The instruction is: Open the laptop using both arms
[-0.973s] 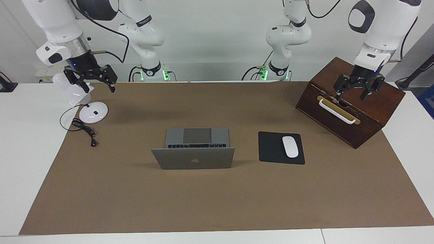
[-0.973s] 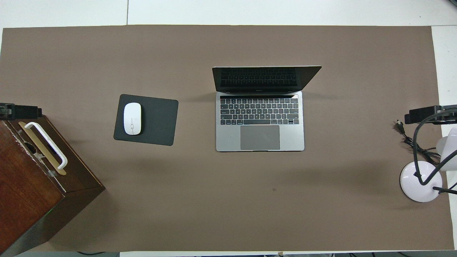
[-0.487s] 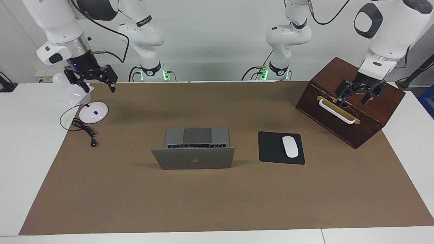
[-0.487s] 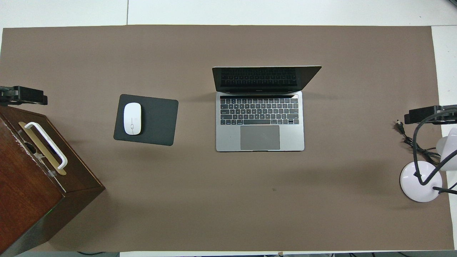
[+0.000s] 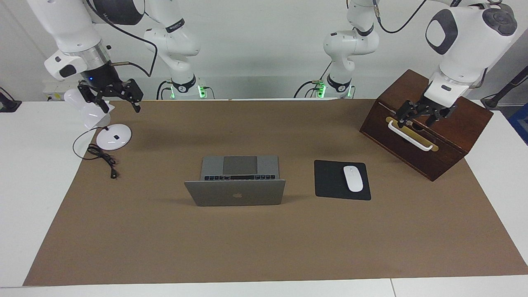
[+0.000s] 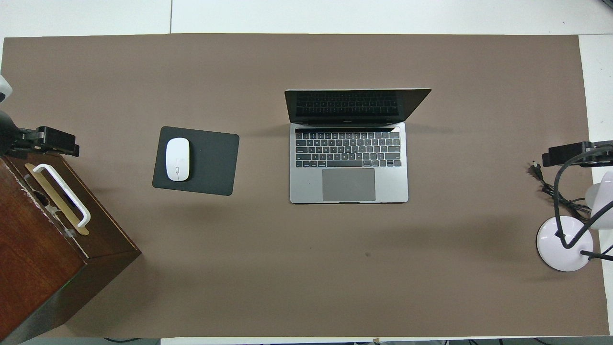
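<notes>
**A:** So where's the laptop (image 5: 235, 184) sitting right now?

**B:** Middle of the brown mat (image 5: 264, 243), lid already up. The screen faces the robots, so the facing camera gets the back of the lid with the logo, plus the trackpad and some keys. From overhead you get the dark screen, the keys and the trackpad.

**A:** Anything touching it?

**B:** Nope, both arms are well away from it. The left gripper (image 5: 416, 119) hangs over the wooden box (image 5: 416, 150) at its own end of the table, just above the box's white handle (image 5: 410, 136). Fingers are spread, nothing between them. Can't say for sure whether a fingertip brushes the box (the angle doesn't settle it).

**A:** And the right one?

**B:** The right gripper (image 5: 116, 97) is up in the air at the other end, over the mat's edge next to the lamp (image 5: 105, 123). Fingers spread too, empty. The lamp's black cable (image 5: 103, 159) trails onto the mat there.

**A:** What else is on the table?

**B:** A white mouse (image 5: 353, 178) on a black pad (image 5: 330, 181), beside the laptop toward the left arm's end, between the laptop and the box. The overhead view only catches a bit of each gripper at the frame edges.
</notes>
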`<move>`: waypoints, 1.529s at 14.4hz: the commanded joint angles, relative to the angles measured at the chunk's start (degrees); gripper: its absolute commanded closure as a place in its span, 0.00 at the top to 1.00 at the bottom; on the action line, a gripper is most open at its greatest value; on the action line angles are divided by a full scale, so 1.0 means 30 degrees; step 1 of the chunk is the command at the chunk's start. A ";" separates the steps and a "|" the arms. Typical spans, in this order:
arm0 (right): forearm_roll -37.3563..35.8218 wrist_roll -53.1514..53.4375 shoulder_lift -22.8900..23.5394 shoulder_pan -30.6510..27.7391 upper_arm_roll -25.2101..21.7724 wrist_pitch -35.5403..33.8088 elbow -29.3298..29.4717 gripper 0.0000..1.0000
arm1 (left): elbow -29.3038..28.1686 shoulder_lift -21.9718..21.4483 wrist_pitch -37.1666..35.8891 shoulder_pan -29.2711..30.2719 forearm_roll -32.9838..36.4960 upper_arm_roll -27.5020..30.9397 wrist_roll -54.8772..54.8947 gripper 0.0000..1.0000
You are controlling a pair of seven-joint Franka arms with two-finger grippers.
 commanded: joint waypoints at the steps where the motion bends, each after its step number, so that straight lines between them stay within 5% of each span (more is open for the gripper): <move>1: 0.0004 -0.0389 -0.0353 -0.0271 0.0099 0.0400 -0.0497 1.00 | 0.0809 -0.0104 -0.0565 -0.0304 0.0060 0.0180 -0.0230 1.00; 22: 0.0033 -0.0359 -0.0353 -0.0301 0.0069 0.0371 -0.0497 1.00 | 0.0811 -0.0163 0.0199 -0.0333 -0.0145 0.0180 -0.0083 1.00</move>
